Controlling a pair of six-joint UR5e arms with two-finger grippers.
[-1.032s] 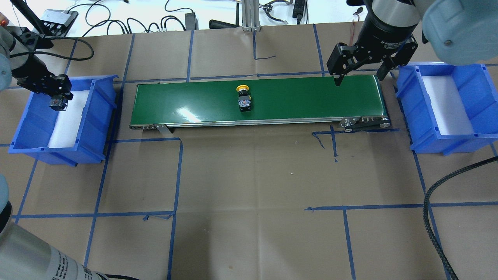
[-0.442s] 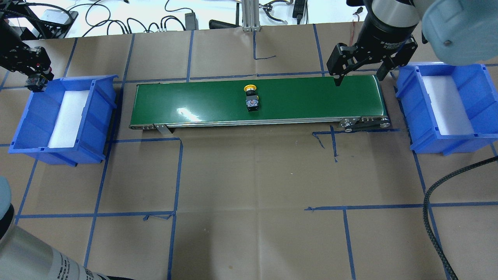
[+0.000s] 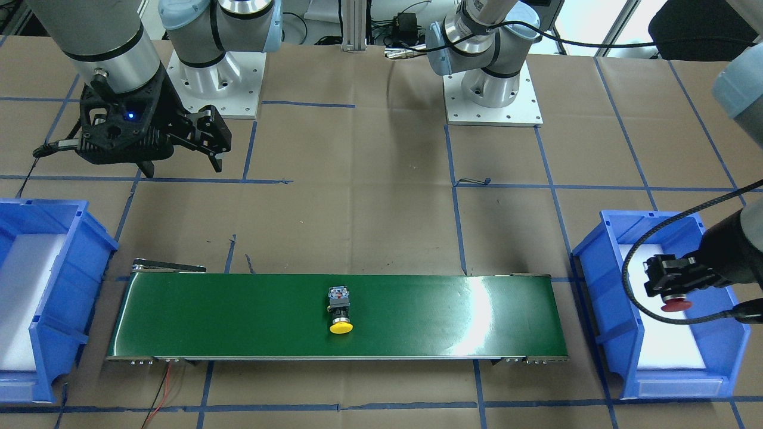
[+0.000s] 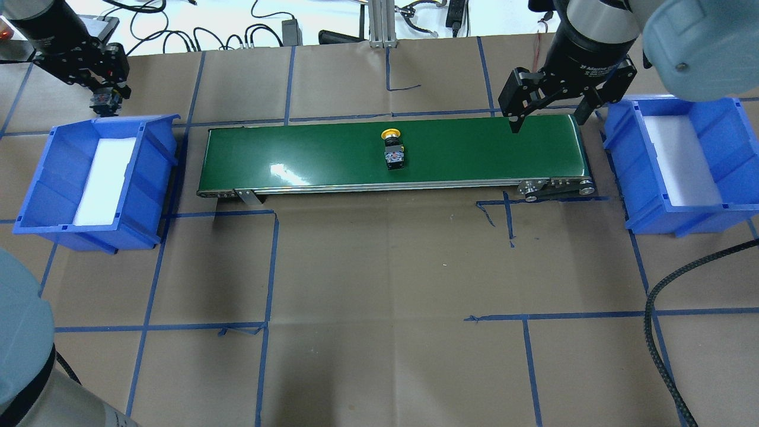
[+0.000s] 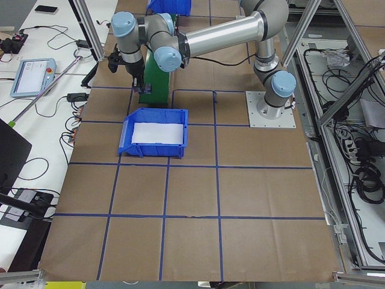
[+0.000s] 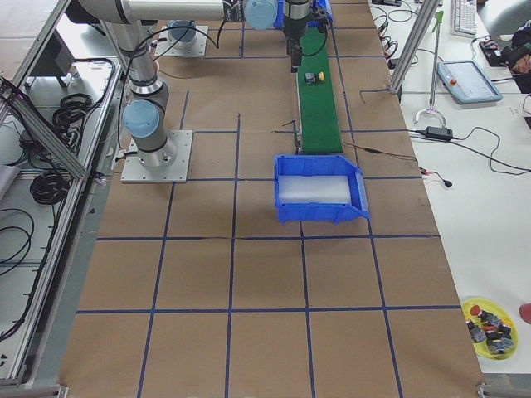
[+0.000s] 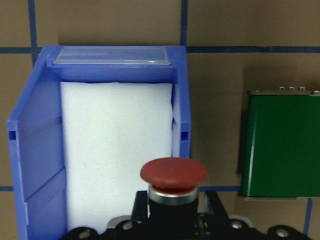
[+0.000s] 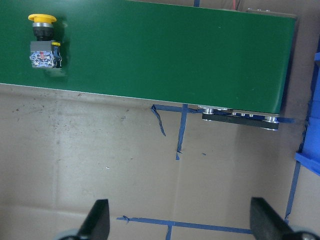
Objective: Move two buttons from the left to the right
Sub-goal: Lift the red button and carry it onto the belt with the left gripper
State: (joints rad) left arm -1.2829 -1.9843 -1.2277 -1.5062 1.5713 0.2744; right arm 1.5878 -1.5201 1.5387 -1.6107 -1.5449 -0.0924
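My left gripper (image 4: 105, 98) is shut on the red-capped button (image 7: 173, 172) and holds it up in the air over the left blue bin (image 4: 148, 178); both also show in the front view (image 3: 676, 293). The yellow-capped button (image 4: 392, 148) lies on its side on the green conveyor belt (image 4: 296, 154), a little right of its middle, and shows in the right wrist view (image 8: 42, 42). My right gripper (image 4: 549, 121) is open and empty, above the belt's right end beside the right blue bin (image 4: 729, 154).
Both bins hold only white foam liners. A black braided cable (image 4: 658, 332) curves over the table at the right front. Cables and electronics lie along the far table edge (image 4: 267, 32). Blue tape lines cross the brown paper.
My left gripper has lifted the red button out of the left bin and moved it up and toward the far side. The yellow button has travelled rightward along the belt. The right arm has not moved.
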